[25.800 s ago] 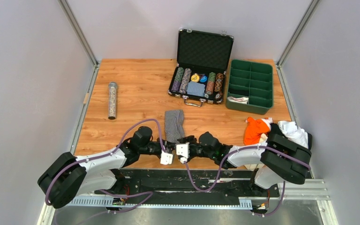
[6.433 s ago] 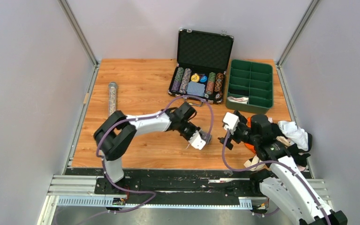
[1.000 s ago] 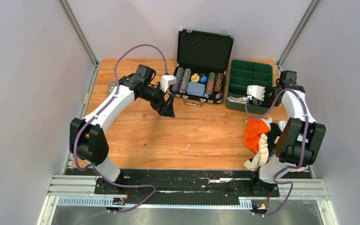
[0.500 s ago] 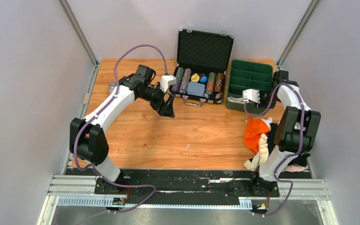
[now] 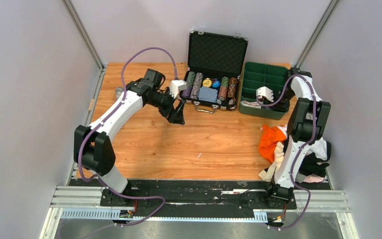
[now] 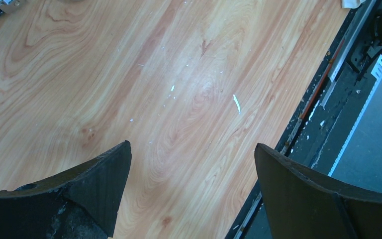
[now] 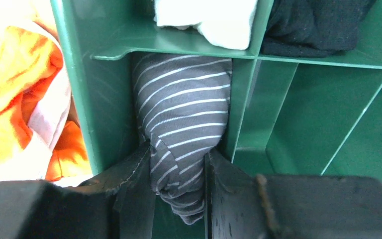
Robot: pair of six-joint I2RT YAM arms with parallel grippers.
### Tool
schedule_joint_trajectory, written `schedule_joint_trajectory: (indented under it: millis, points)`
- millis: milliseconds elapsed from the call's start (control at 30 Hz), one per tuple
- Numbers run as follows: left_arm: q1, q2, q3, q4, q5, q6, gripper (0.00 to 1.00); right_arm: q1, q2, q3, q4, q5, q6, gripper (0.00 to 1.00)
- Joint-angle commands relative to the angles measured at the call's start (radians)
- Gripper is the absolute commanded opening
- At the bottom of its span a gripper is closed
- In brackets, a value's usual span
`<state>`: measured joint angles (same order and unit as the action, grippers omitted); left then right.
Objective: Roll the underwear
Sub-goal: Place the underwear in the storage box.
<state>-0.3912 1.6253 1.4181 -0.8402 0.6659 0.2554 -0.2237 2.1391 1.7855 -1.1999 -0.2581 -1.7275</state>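
- Right wrist view: the right gripper pinches the near end of the striped roll. The roll lies in a cell of the tray, beside the outer wall, and its far end reaches the cross divider.
- A white piece and a black piece fill the two cells beyond. The orange pile lies just outside the tray wall.
- The step looks like seating the roll. It would be best to press it down below the rim, part the fingers only slightly, then lift straight up. That way no fold snags and the roll does not spring loose.
- Room is tight. The wall and a divider flank the fingers closely, so a sideways move could nudge the tray. Straight up looks free.
- The left gripper is spread wide and holds nothing. It hangs over bare table, near the case and well apart from the tray.
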Motion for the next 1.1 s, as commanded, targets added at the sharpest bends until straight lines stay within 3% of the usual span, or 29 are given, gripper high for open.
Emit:
schedule_joint_trajectory:
  millis: [0,200,333,1067]
  points:
    - [0.006,-0.012,0.017,0.001,-0.013,0.026,1.00,0.003,0.058,0.009,-0.055,-0.022,0.065,0.14]
    - [0.006,-0.014,0.014,0.012,-0.016,0.030,1.00,0.000,-0.009,0.020,-0.049,-0.046,0.090,0.52]
    - [0.006,-0.017,0.000,0.028,-0.008,0.024,1.00,-0.001,-0.051,0.019,-0.050,-0.036,0.083,0.63]
    - [0.006,-0.032,-0.022,0.046,0.015,0.014,1.00,-0.015,-0.108,0.199,-0.126,-0.023,0.079,0.60]
